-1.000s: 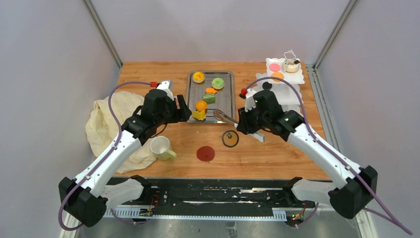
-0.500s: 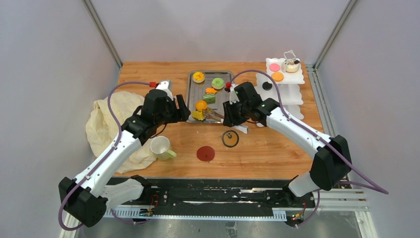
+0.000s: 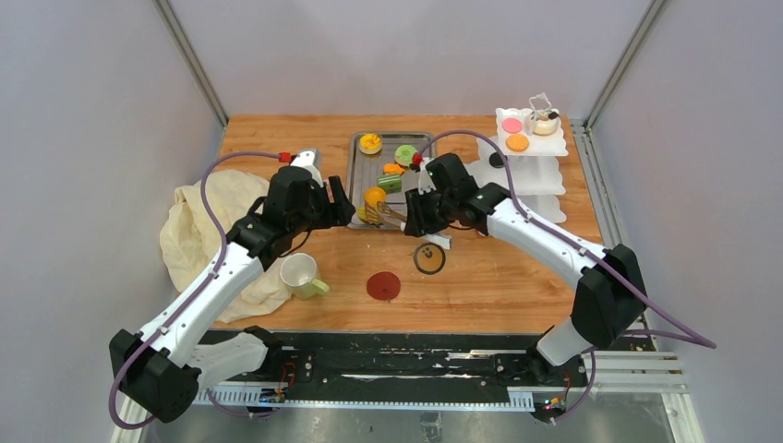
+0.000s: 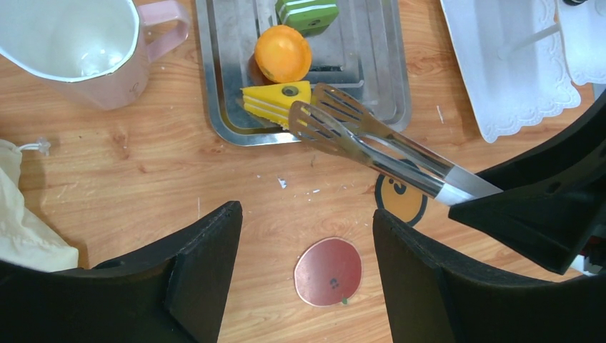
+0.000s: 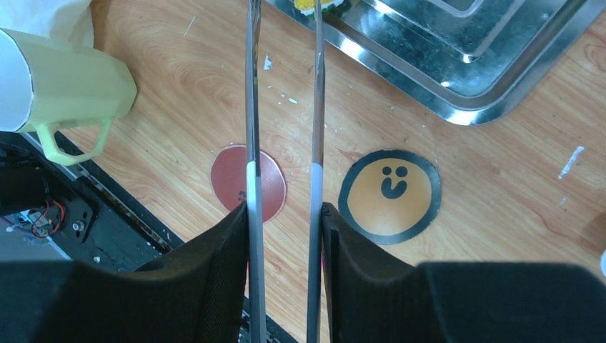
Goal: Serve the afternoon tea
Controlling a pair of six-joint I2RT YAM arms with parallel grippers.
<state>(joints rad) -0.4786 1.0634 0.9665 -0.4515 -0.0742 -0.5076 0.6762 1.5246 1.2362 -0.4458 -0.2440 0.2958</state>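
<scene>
The afternoon tea is split between two places in the overhead view. The white tiered stand (image 3: 547,175) sits at the upper right of the bench (image 3: 517,295). Its top tier carries a pink disc (image 3: 511,125), an orange tart (image 3: 517,142) and a small cup dessert (image 3: 546,122). The steel tray (image 4: 371,64) at upper centre holds a second orange tart (image 3: 370,142), the green donut (image 3: 403,151), a green striped piece (image 4: 307,11), an orange ball (image 4: 283,52) and a yellow wedge (image 4: 275,100). The red coaster (image 3: 383,285) and the orange smiley coaster (image 5: 391,194) lie on the bench below the tray. A pale green mug (image 3: 297,274) stands at the edge of the cream cloth (image 3: 198,231) at left.

I read the right gripper (image 5: 284,209) fingers as clamped on the metal tongs (image 4: 371,146), one finger against each arm. The tong tips stand slightly apart at the near edge of the yellow wedge; I cannot tell whether they touch it. The left gripper (image 4: 306,213) fingers stand wide apart over the bench, just below the tray's lower left corner in the left wrist view.
</scene>
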